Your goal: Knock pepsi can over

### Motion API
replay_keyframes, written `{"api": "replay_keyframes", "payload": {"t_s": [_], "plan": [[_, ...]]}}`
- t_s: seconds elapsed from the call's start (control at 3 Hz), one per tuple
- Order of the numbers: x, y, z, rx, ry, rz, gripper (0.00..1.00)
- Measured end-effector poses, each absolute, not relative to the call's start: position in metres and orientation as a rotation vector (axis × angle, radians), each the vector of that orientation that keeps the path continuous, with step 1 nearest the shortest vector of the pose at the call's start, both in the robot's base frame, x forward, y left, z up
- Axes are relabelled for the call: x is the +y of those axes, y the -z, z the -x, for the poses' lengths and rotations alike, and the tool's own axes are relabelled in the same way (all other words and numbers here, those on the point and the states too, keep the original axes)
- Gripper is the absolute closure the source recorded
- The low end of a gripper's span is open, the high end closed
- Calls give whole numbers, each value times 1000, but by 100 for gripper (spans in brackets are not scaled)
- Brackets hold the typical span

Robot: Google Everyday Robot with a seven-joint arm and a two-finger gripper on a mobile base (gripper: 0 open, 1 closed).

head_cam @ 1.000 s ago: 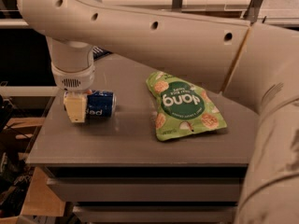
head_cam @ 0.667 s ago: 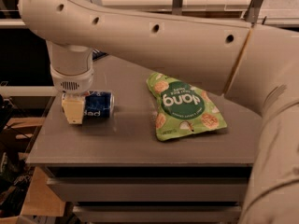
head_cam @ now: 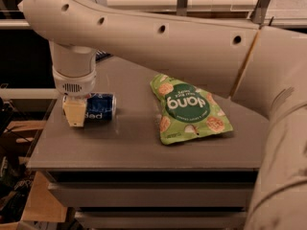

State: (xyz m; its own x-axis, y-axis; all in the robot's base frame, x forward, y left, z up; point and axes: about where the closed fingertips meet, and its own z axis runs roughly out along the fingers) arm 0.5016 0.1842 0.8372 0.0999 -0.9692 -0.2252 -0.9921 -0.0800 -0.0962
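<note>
The pepsi can (head_cam: 100,106) is dark blue with white lettering and lies on its side on the grey table (head_cam: 124,143), near the left edge. My gripper (head_cam: 74,113) hangs from the white arm at the table's left. Its yellowish fingers (head_cam: 73,111) stand right against the can's left end and cover that end.
A green snack bag (head_cam: 188,108) lies flat to the right of the can, in the middle of the table. My big white arm spans the upper right of the view. The table's left edge is just beside the gripper. Clutter sits on the floor at the left.
The gripper and the lying can have shifted very slightly; otherwise the scene is the same.
</note>
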Motion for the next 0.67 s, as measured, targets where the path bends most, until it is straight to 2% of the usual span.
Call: {"api": "replay_keyframes", "payload": {"t_s": [0.33, 0.67], "plan": [[184, -838, -502, 1962, -161, 2151, 13], [185, -838, -503, 1960, -175, 2149, 0]]}}
